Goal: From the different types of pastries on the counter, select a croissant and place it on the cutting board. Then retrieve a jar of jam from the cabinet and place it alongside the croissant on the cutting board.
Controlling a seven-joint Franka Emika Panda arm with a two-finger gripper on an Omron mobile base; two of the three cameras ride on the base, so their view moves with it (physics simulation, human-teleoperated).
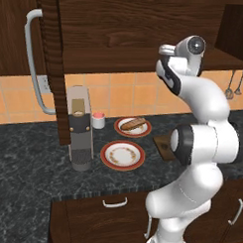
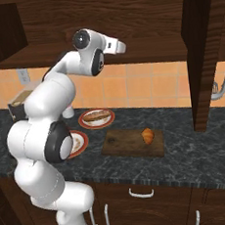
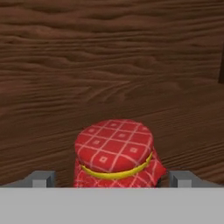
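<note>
Dark speckled counter (image 2: 187,151) runs across mid-frame in both base views, orange tile behind, open dark wood cabinet (image 2: 125,24) across the top. Croissant (image 2: 147,135) already sits on the cutting board (image 2: 122,143), centre of the right base view, so step one looks done. Long brown pastry (image 1: 133,124) stays on its red-rimmed plate (image 1: 144,132).

Jam leg in progress: arm is raised into the cabinet, and in the hand view the jar of jam (image 3: 114,151) sits bottom centre, red checked lid between the two tips of the tool (image 3: 113,179). Tips stand wide, apart from the jar on both sides, holding nothing. Left: close, lift out, set beside the croissant.

Room: cabinet back wall behind the jar, shelf edge below the wrist, door panel (image 2: 201,51) hanging at right. Board has bare wood left of the croissant.
</note>
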